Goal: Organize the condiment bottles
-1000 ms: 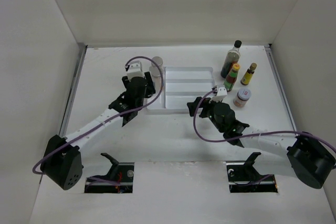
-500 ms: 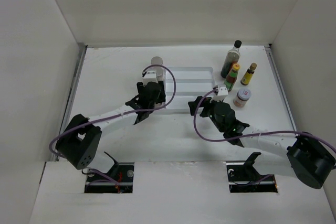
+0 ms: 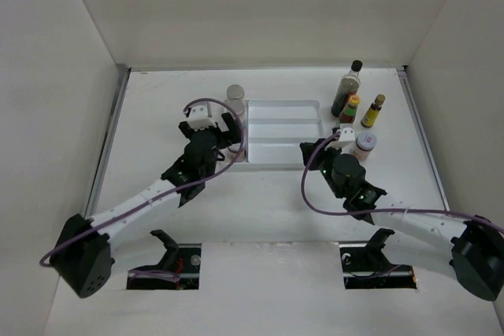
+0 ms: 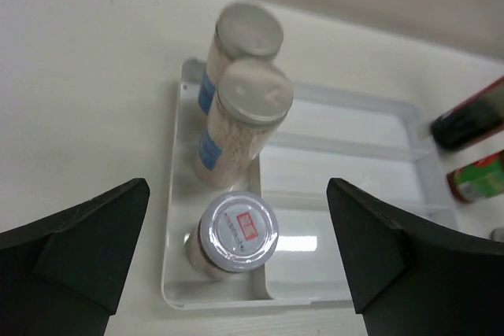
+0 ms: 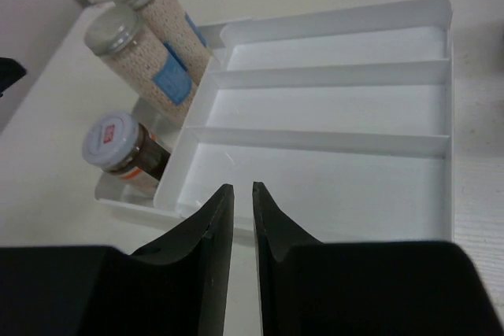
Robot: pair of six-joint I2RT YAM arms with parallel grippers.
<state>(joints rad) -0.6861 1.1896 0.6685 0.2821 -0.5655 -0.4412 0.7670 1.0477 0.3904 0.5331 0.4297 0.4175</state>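
Four bottles stand grouped at the far right corner of the bench (image 3: 157, 100). There is a tall dark bottle (image 3: 346, 88), a red-and-green-labelled bottle (image 3: 348, 113) with a yellow cap just in front of it, a smaller yellow-capped bottle (image 3: 373, 111) beside that, and a short jar (image 3: 364, 146) nearest the right gripper (image 5: 239, 190). The tray (image 3: 283, 108) sits mid-bench toward the far edge. Its left slot holds a small jar with a red mark on its lid, a tall silver-lidded jar (image 4: 240, 116) behind it, and a second tall jar (image 4: 246, 33) further back, its base hidden. The left gripper (image 4: 236, 185) hangs over that slot, jaws spread wide and empty. The right gripper faces the tray's long slots, jaws almost together on nothing. The bottles look rigid and smooth, probably glass, so slippery and breakable. The small ones are likely light and tippy, the dark one heavier and top-heavy. Each is best taken across the body below the cap, approaching from the open side since they crowd together
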